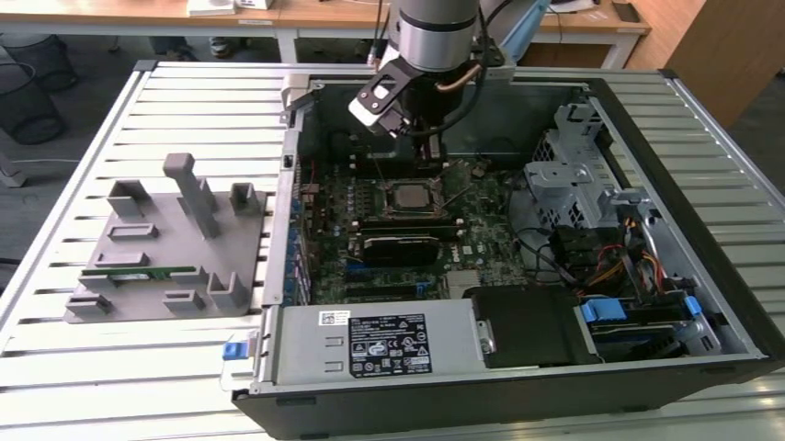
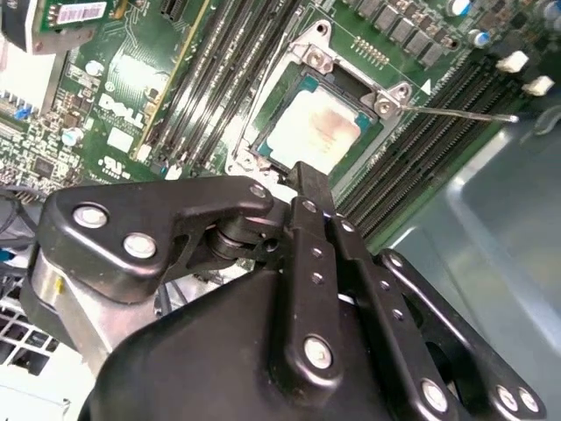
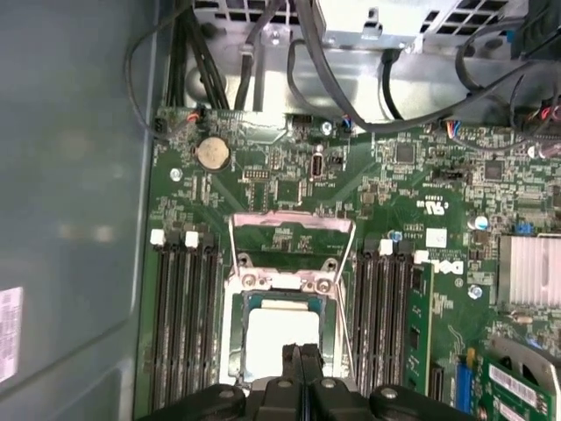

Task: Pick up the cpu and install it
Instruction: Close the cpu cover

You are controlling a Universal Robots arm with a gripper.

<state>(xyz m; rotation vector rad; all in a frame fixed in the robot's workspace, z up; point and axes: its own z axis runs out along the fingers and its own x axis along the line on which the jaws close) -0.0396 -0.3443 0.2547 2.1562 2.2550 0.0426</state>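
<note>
The cpu [image 3: 280,329] is seen lying flat in the socket [image 3: 230,342] on the green board [image 3: 394,175], inside the open computer case [image 1: 516,404]. Its silvery top is turned up, and it looks straight inside the frame around it. So the picking up and the carrying seem to be done, and the chip is judged to be set in its place.

The claw [image 3: 301,353] is held right above the cpu, over one edge of the chip. Its two fingers are pressed together with no gap between them, and nothing is gripped by them. Whether the tips are touching the chip or are just over it cannot be told.

The metal lid [image 3: 289,230] of the socket is stood up and open, not folded down over the chip. A thin metal rod [image 2: 456,112] is seen sticking out to the side of the socket. So the job is judged to be nearly done, but the chip is not locked in yet.

On the surface [image 1: 184,101] beside the case, a grey holder [image 1: 197,197] is seen with a green stick [image 1: 142,273] lying in it.
</note>
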